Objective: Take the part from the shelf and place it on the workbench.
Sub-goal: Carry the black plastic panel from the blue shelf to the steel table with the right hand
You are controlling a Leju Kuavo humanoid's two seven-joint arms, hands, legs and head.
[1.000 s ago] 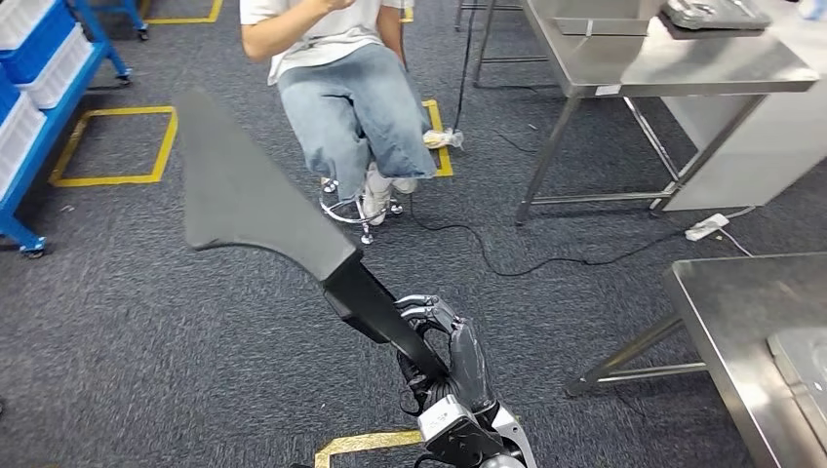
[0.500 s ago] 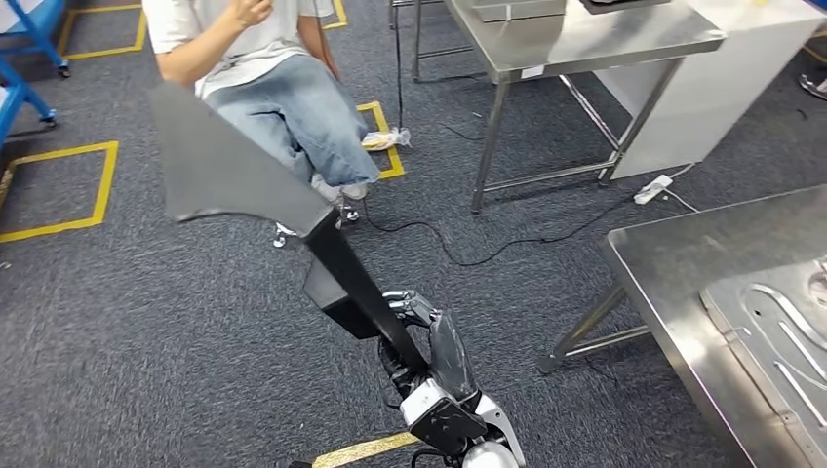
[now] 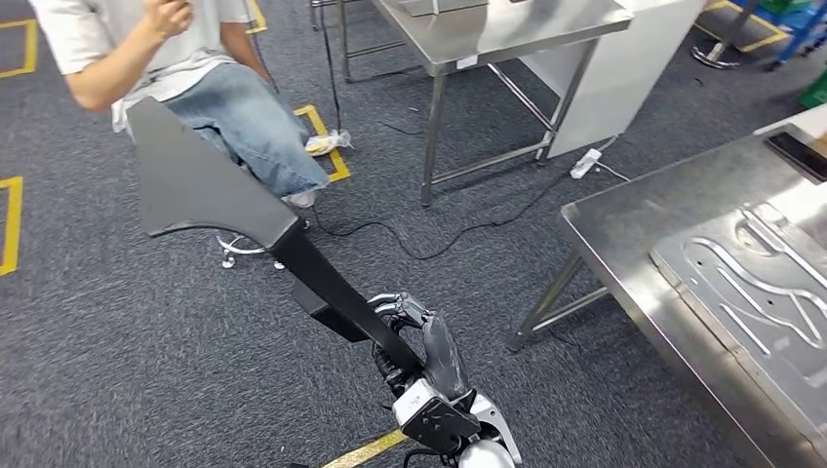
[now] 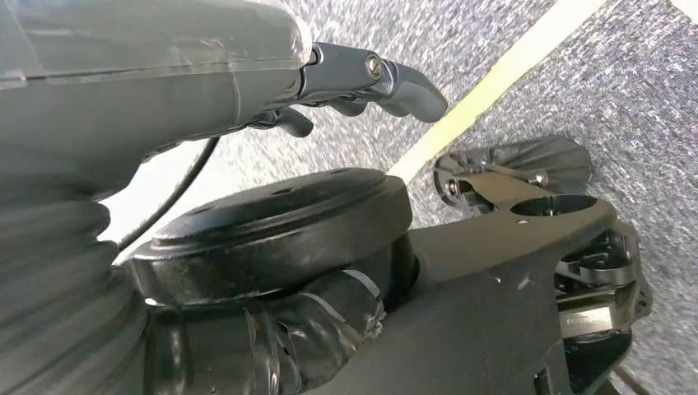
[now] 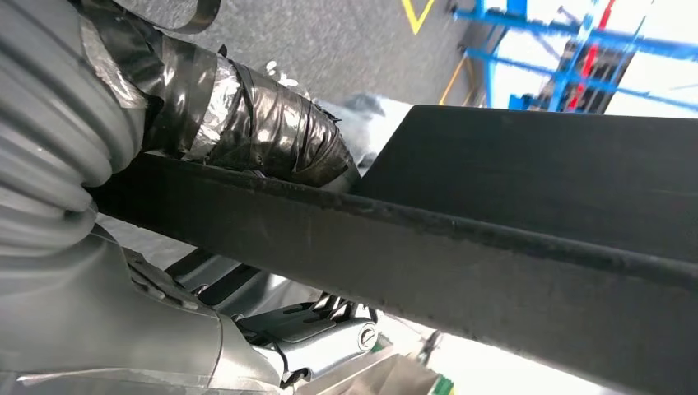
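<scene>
The right hand (image 3: pixel 429 356) sits at the lower middle of the head view, its fingers wrapped around the narrow stem of the part (image 3: pixel 210 185), a long, dark, flat piece. In the right wrist view that same black bar (image 5: pixel 461 239) crosses the picture just past the ribbed wrist cover. The left hand (image 4: pixel 362 78) hangs low with its fingers open and nothing between them, over carpet and a yellow floor line (image 4: pixel 494 90).

From the hand the part rises up and to the left: the thin stem runs diagonally, then widens into a broad blade that ends in the upper left of the frame, in front of a seated person (image 3: pixel 195 78). Its long axis runs from the lower middle to the upper left, with the wide end far from the hand and the narrow end in the grip.

Compared with a second ago, the whole picture has slid to the left: the person and the yellow floor marks (image 3: pixel 327 146) have moved toward the left edge, while the steel workbench (image 3: pixel 634 253) on the right, then just a corner, now fills much of the right side with a stamped metal panel (image 3: pixel 761 283) lying on it. This is the camera turning, not the things moving; the part keeps the same pose in the hand. My reading is that the carry is well along and the robot is turning toward the bench, with the setting-down still to come.
</scene>
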